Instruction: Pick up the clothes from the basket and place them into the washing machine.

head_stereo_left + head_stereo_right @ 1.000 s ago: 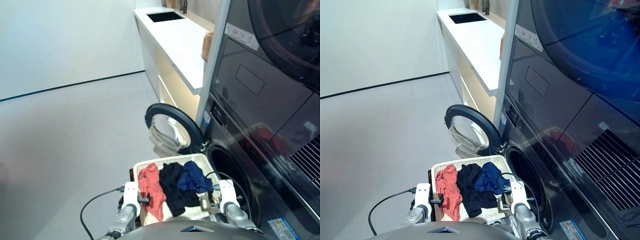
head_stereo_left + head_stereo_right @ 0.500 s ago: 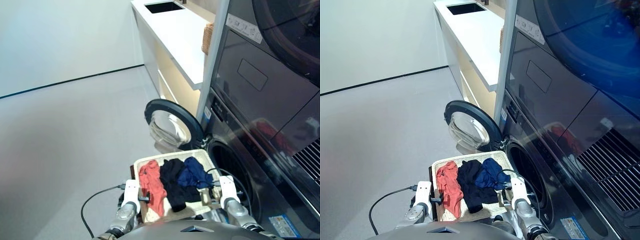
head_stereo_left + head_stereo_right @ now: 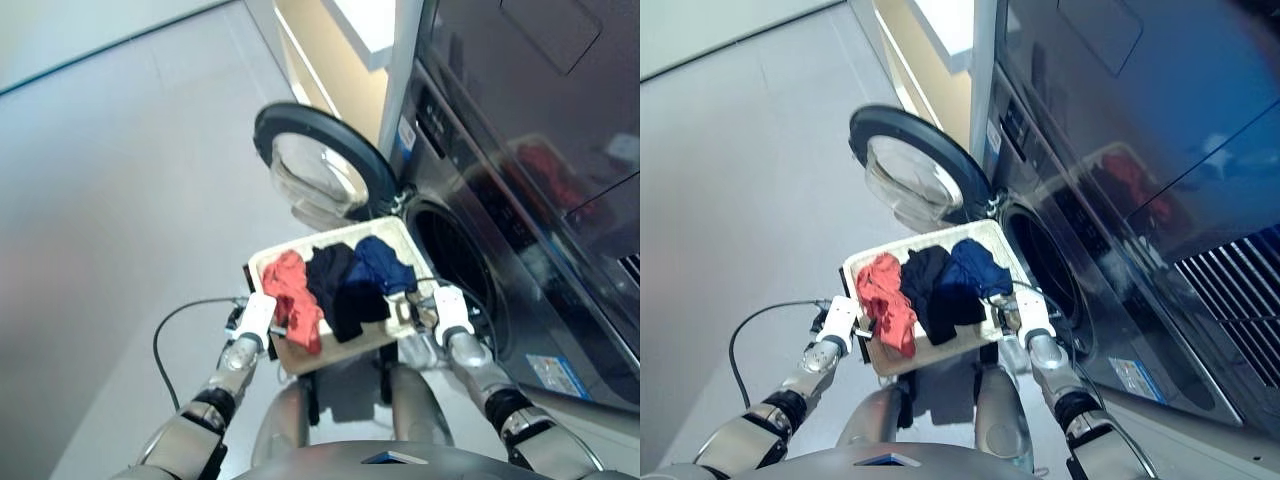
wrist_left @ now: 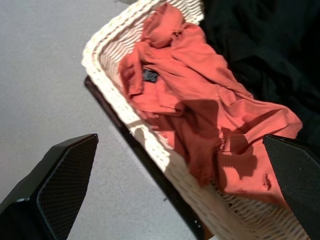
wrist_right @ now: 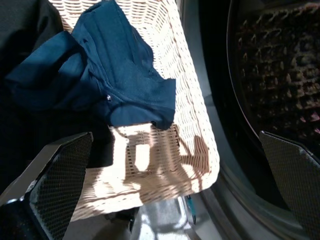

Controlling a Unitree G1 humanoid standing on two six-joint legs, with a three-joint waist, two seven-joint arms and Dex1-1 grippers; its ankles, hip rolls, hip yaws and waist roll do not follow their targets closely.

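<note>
From my head, the basket (image 3: 262,268) holds all three clothes beside the washing machine (image 3: 470,270), door swung wide. My left gripper (image 4: 180,195) hangs spread over the orange-red garment (image 4: 200,110); I should pinch its bunched middle. My right gripper (image 5: 175,200), also spread, faces the navy garment (image 5: 100,80).

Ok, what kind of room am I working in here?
Most likely a home laundry or utility room. A front-loading washing machine stands with its door swung open under a second stacked appliance, a basket of clothes sits before it, and a white counter runs alongside.
</note>
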